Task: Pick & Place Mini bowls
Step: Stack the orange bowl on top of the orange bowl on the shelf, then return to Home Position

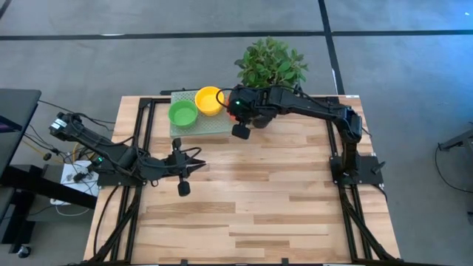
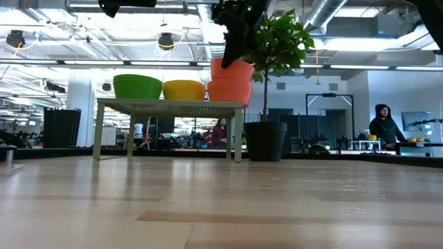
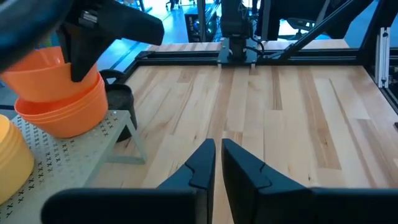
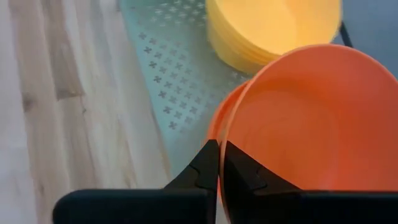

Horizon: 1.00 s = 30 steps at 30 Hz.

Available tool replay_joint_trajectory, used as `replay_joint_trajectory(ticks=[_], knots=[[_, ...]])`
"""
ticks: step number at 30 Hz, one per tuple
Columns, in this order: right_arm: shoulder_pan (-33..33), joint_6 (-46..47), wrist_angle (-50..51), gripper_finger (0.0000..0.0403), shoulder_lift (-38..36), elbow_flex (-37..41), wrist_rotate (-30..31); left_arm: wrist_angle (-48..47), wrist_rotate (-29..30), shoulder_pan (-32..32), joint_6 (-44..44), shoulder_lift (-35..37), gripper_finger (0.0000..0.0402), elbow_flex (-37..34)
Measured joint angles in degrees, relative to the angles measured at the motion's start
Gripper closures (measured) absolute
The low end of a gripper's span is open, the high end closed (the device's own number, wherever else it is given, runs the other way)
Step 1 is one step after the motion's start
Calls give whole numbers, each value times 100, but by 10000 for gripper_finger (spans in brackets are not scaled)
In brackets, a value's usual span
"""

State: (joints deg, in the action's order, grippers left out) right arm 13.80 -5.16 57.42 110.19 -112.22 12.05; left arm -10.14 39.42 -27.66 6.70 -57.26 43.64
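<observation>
Right gripper (image 4: 219,163) pinched the rim of an orange mini bowl (image 4: 298,124) above the small perforated stand (image 1: 194,127).

The stand sat at the table's (image 1: 251,199) far edge, left of centre, beside a potted plant (image 1: 270,63). On it stood a green stack (image 1: 182,113), a yellow stack (image 1: 208,100) and an orange stack (image 2: 228,90); the gripped bowl sat tilted, partly lifted out of the orange stack, fingers nearly closed on its wall. The left gripper (image 3: 217,163) hung well above the table near the table's left edge, its fingers almost together and holding nothing.
</observation>
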Motion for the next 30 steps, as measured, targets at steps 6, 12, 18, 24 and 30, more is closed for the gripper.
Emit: replay_joint_trajectory(ticks=[6, 12, 18, 24, 30], knots=[[-2, -227, 3, 383, 40, -4, -150, 40, 0, 0, -24, -1, 372, 0], [13, -229, 38, 354, 190, -1, -130, 77, -2, 0, -28, -2, 372, 0], [-36, -378, 42, 328, 190, -22, 128, 97, -2, 0, -41, -1, 372, 0], [-361, -381, 305, 321, 190, -598, 139, 121, -2, 0, -43, -2, 372, 2], [-944, -331, 1449, 329, 114, -1666, 642, 121, -2, 0, -43, 1, 372, 2]])
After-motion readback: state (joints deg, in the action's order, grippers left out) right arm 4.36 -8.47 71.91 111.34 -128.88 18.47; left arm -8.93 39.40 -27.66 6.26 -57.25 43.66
